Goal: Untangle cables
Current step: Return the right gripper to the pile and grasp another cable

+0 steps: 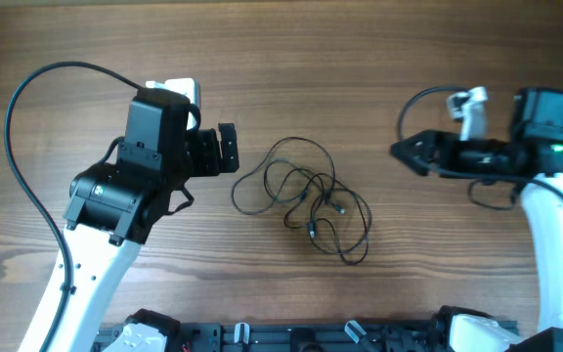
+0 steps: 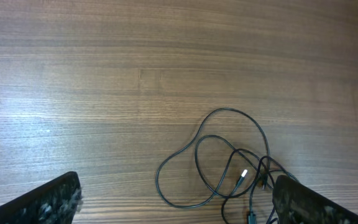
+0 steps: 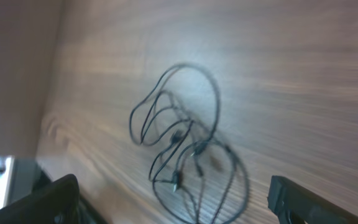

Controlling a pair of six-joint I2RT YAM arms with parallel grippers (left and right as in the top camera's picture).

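Observation:
The cables (image 1: 306, 198) are thin dark wires with small plug ends, lying in tangled loose loops at the middle of the wooden table. They also show in the left wrist view (image 2: 229, 168) and, blurred, in the right wrist view (image 3: 185, 146). My left gripper (image 1: 229, 149) is open, just left of the loops and apart from them; its fingers frame the cables in its wrist view (image 2: 179, 208). My right gripper (image 1: 406, 150) is open and empty, well to the right of the cables, with its fingers wide apart in its wrist view (image 3: 173, 202).
A thick black arm cable (image 1: 27, 117) arcs over the table at far left. A white part (image 1: 470, 106) sits on the right arm. Black base hardware (image 1: 291, 335) runs along the table's front edge.

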